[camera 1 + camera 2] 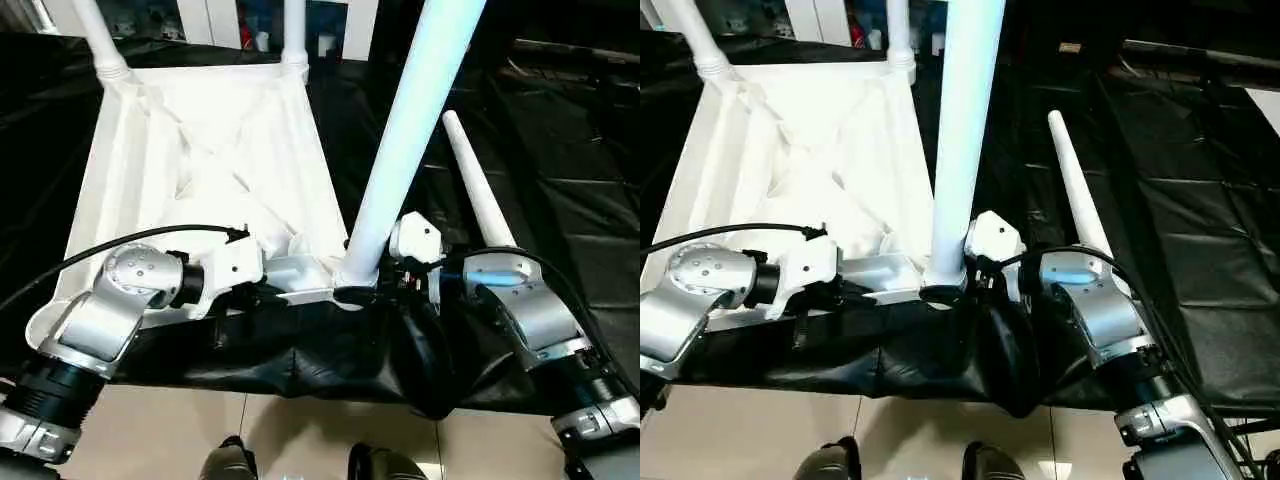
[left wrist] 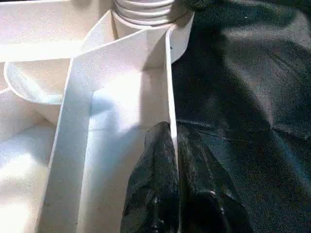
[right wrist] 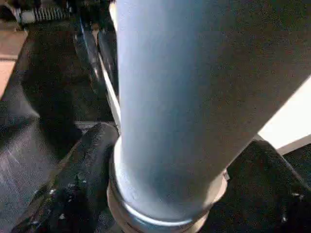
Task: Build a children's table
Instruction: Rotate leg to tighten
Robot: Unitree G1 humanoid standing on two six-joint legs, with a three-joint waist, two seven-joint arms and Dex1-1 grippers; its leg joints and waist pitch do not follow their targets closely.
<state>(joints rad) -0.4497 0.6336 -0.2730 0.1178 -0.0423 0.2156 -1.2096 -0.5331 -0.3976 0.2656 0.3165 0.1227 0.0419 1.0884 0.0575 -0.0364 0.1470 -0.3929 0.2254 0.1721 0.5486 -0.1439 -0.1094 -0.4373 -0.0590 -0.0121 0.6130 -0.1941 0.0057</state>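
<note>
The white tabletop (image 1: 200, 150) lies upside down on black cloth, its ribbed underside facing up. Two legs (image 1: 100, 40) (image 1: 293, 40) stand in the far corner sockets. A third leg (image 1: 410, 130) stands in the near right socket (image 1: 355, 285). My right gripper (image 3: 170, 160) grips this leg just above its base, with one finger (image 3: 73, 189) on each side. My left gripper (image 2: 172, 145) is shut on the thin near rim (image 2: 169, 97) of the tabletop, left of that socket. A fourth leg (image 1: 478, 190) lies loose on the cloth to the right.
Black cloth (image 1: 560, 150) covers the work surface and hangs over its near edge. Beige floor tiles (image 1: 160, 430) and my feet (image 1: 230, 462) show below. White furniture (image 1: 215, 20) and clutter stand behind the tabletop.
</note>
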